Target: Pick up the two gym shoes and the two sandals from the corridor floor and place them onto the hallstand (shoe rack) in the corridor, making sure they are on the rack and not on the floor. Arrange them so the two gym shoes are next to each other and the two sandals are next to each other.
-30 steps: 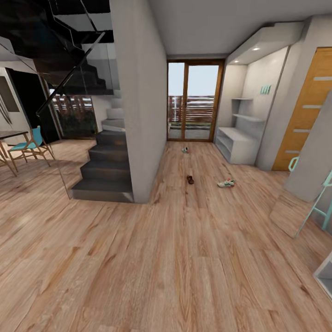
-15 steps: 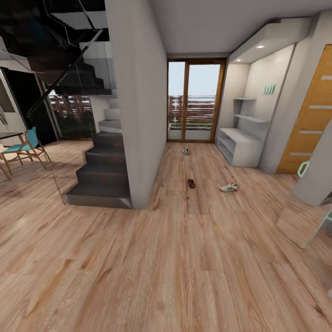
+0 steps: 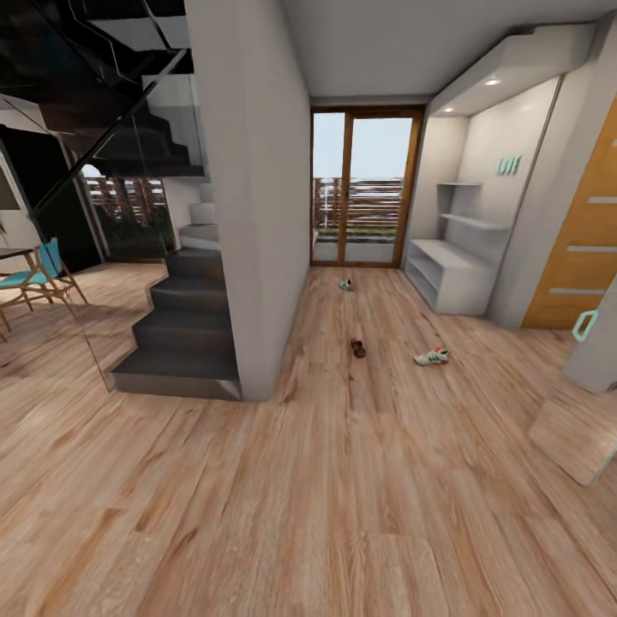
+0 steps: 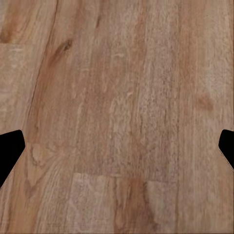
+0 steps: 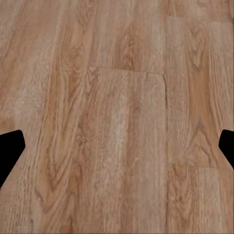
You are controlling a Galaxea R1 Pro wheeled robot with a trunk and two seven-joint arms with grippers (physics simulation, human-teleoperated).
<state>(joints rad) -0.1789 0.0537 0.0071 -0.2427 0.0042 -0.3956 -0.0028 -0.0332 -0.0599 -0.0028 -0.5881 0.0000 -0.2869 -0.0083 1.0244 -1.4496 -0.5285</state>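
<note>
- While you drive in, note one sandal (image 3: 357,348) and one gym shoe (image 3: 431,356) ahead on the floor (image 3: 343,480), another shoe (image 3: 345,284) near the glass door (image 3: 360,188).
- Rack (image 3: 446,276): right wall.
- Left gripper (image 4: 117,146) and right gripper (image 5: 117,146) spread wide, empty.
- Stop short of the sandal.

Daylight pours in through the glass door (image 3: 358,187) at the corridor's far end, its panes pale and washed out. A recessed spot (image 3: 492,82) glows in the soffit above the hallstand (image 3: 454,278), keeping that alcove evenly bright. The staircase (image 3: 176,334) side sits far darker, nearly black up top, with a soft shadow spreading over the corridor floor (image 3: 343,480) by the lowest step. The head view bends straight lines toward its edges, and the whole render looks slightly soft; distant shoes are small smudges. Both wrist views show flat, even light on the planks, with mildly blurred grain and no glare.
</note>
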